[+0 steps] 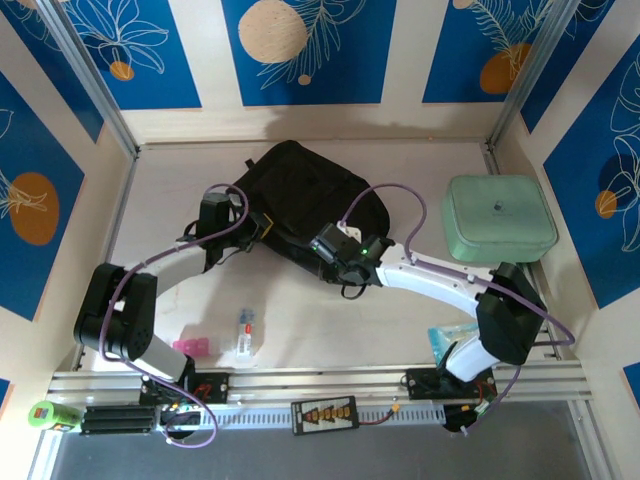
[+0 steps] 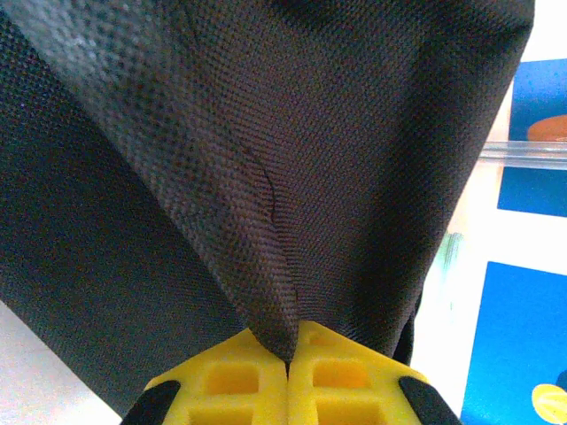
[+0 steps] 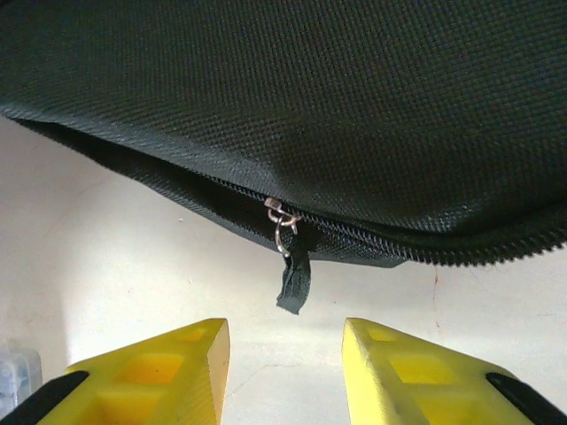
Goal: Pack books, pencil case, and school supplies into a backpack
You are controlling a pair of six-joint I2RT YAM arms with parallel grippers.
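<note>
Backpack point(image 1: 300, 200), black and soft, lying toward the back middle of a pale counter point(image 1: 330, 320). The left tool point(image 2: 288, 365) is at the left side of the backpack, its yellow fingers pressed together on a pinched fold of the black fabric. The right tool point(image 3: 283, 354) sits at the bag's near edge with its fingers apart and nothing between them. Just beyond its tips, a fabric pull tab point(image 3: 292, 282) hangs from the zipper point(image 3: 425, 246). A mint-green rounded case point(image 1: 498, 218) rests to the right, apart from the bag. A pink item point(image 1: 190, 347) and a clear item point(image 1: 245, 335) lie near the front edge.
</note>
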